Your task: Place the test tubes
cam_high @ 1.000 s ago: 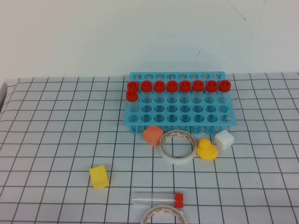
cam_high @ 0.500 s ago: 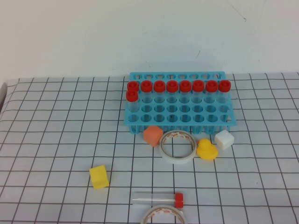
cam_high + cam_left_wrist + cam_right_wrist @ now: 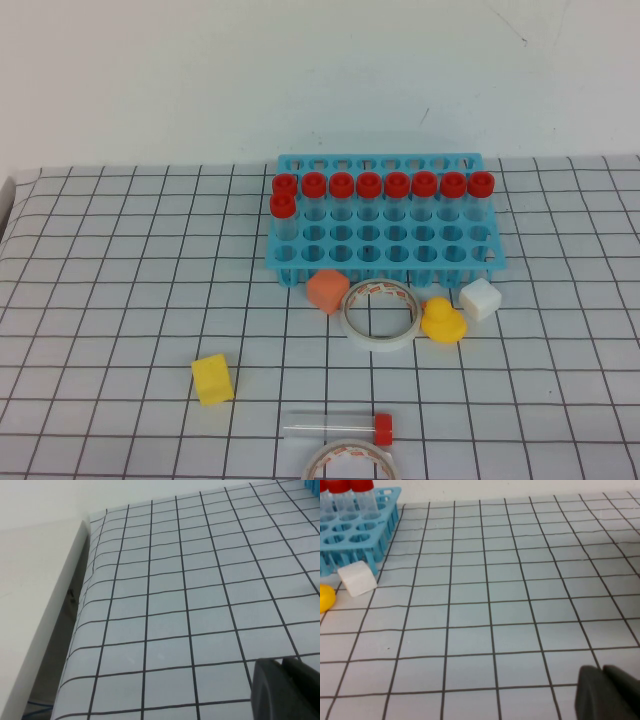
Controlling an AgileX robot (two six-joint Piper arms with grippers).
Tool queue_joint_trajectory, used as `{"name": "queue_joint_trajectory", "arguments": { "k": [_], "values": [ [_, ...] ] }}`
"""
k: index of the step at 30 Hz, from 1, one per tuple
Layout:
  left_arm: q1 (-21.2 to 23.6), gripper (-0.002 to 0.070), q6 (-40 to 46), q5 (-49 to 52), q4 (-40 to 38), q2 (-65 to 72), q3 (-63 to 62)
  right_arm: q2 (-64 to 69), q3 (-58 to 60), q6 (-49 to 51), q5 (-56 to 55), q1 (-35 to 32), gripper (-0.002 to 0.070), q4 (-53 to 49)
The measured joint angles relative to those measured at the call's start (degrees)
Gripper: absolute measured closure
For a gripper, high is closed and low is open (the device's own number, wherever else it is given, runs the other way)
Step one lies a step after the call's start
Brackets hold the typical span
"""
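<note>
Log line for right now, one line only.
left gripper: shut, over mat near its left edge | right gripper: shut, over mat right of rack | loose tube: lying flat, untouched

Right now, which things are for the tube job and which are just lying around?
Job: loose tube; rack; nine racked tubes; left gripper, shut, over cloth near its left edge; right gripper, shut, over cloth right of the rack.
Lying about: tape roll; second tape roll; duck; orange block; yellow block; white block.
</note>
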Motion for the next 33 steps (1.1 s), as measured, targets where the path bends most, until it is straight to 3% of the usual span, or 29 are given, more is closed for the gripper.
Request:
{"name": "queue_joint_trajectory", "arguments": {
  "k": [10,12,16,20,21,24,28,33],
  "values": [
    [0.0,0.0676,-1.6,-0.3,-1.2,0.0,0.0,0.0,0.0,0.0,0.0,0.0,0.0678,0.2],
    [0.0,0.0676,-4.6,-1.1,-7.5,0.0,0.0,0.0,0.0,0.1,0.0,0.0,0.0678,1.3],
    [0.0,0.0676,-12.7,-2.6,-28.3,0.0,0.1,0.0,0.0,0.2,0.0,0.0,0.0678,8.2],
    [0.0,0.0676,-15.2,-4.5,-44.1,0.0,0.1,0.0,0.0,0.2,0.3,0.0,0.0678,26.5],
    [0.0,0.0676,-15.5,-5.0,-49.0,0.0,0.1,0.0,0.4,0.2,0.3,0.0,0.0678,36.0],
    [0.0,0.0676,-15.8,-5.6,-53.7,0.0,0.1,0.0,0.5,0.2,0.4,0.0,0.0678,46.4],
    [0.0,0.0676,-10.8,-5.4,-56.4,0.0,0.1,0.0,0.5,0.2,0.4,0.0,0.0678,50.2],
    [-0.5,0.0676,3.8,2.0,-56.9,1.1,-2.7,0.0,0.5,-0.4,-0.7,0.0,0.0678,50.2]
  ]
}}
